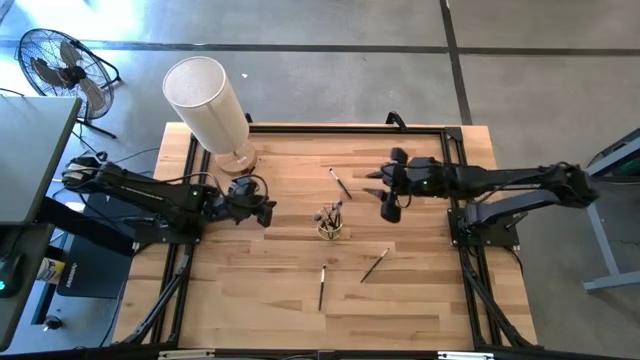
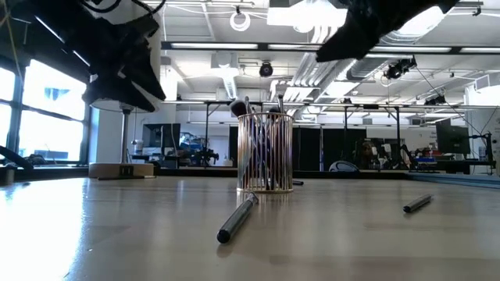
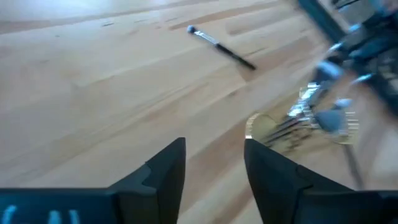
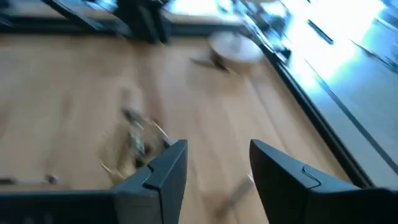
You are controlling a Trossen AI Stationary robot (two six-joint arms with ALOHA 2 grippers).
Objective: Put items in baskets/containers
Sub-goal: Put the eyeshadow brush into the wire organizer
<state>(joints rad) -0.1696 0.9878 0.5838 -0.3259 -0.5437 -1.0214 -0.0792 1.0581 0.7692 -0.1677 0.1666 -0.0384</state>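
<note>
At table centre, gold wire cup (image 1: pixel 331 226) holds brushes; left tool (image 1: pixel 268 212) at 9 o'clock and right tool (image 1: pixel 389 211) at 3 o'clock flank it, both released, free to collect loose brushes (image 1: pixel 322 287).

— What carries everything here?

— A wooden table (image 1: pixel 260 300) of pale butcher-block planks, with a dark frame along its edges.

— And what rests directly on it?

— Near the middle stands a small gold wire cup (image 1: pixel 331 229), upright, with several brushes standing inside it. Four brushes lie loose on the planks: one brush (image 1: pixel 340 183) beyond the cup toward the far edge, another brush (image 1: pixel 322 287) on the near side of the cup, a third brush (image 1: pixel 375 264) just to the right of that one, at a slant, and a fourth by a round wooden base.

— Anything else?

— A big white cylinder (image 1: pixel 208 103) on a round wooden base (image 1: pixel 237 158) sits at the far left corner.
</note>
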